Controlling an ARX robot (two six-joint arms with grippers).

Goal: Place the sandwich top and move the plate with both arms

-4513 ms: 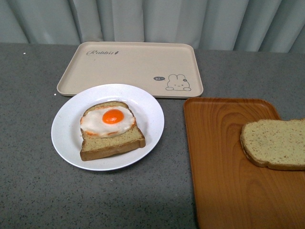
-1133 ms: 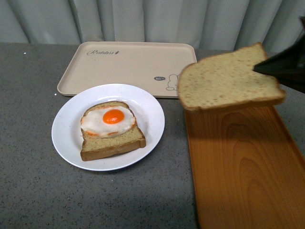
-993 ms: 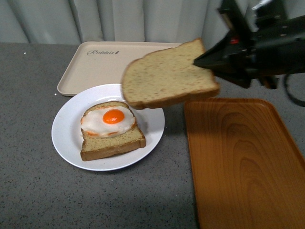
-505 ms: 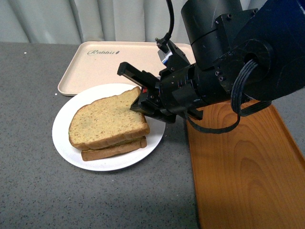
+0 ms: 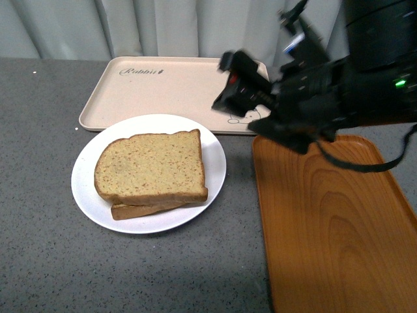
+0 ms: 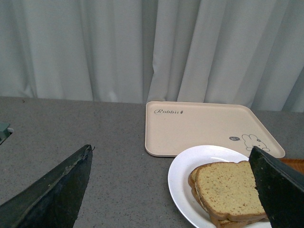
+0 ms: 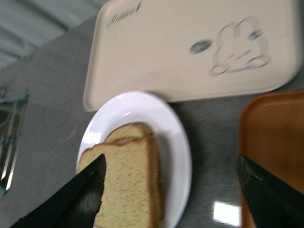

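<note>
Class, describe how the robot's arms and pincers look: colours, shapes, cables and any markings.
The right arm is black and bulky, with rounded joint housings, a looping black cable, a small green light and a red spot near the right pincer. The left pincer shows two black, wedge-shaped fingers tapering to points.

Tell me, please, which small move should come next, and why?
Probably lift the right gripper and draw it back from the round white plate: the tan wholegrain bread slice already lies on the lower slice, and that gripper is open and empty.
</note>
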